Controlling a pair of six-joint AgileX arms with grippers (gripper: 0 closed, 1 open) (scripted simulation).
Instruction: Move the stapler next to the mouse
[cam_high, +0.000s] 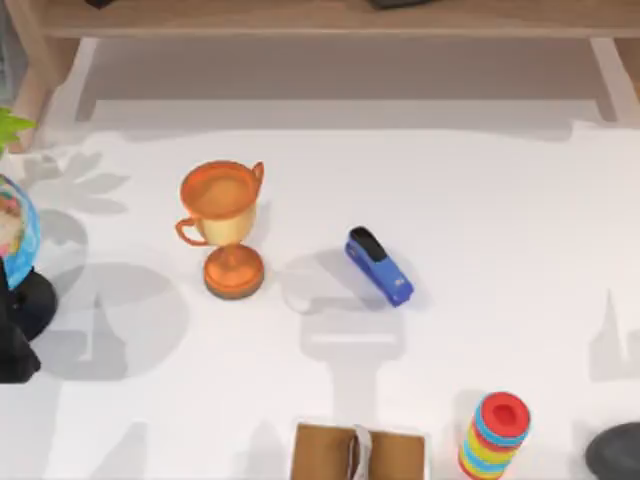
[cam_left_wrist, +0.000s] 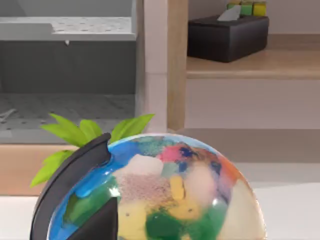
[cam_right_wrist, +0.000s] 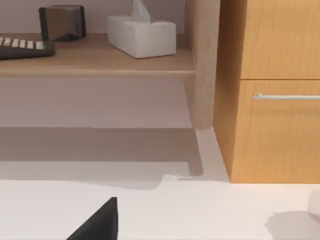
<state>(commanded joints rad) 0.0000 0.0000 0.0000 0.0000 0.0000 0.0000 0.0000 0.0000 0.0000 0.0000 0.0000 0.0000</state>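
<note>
The blue stapler (cam_high: 379, 266) with a black top end lies flat near the table's middle, angled from upper left to lower right. The mouse (cam_high: 615, 452), a dark rounded dome, sits at the front right corner, cut by the picture's edge. A wide stretch of bare table separates the two. A black part of my left gripper (cam_left_wrist: 97, 222) shows in the left wrist view, right by a colourful globe (cam_left_wrist: 165, 195). In the right wrist view a black part of my right gripper (cam_right_wrist: 100, 222) hangs over the white table, facing a shelf and a wooden cabinet.
An orange trophy (cam_high: 226, 225) stands left of the stapler. The globe (cam_high: 15, 235) on its black base is at the far left edge. A rainbow ring stack (cam_high: 494, 436) stands just left of the mouse, and a brown box (cam_high: 360, 452) sits at the front middle.
</note>
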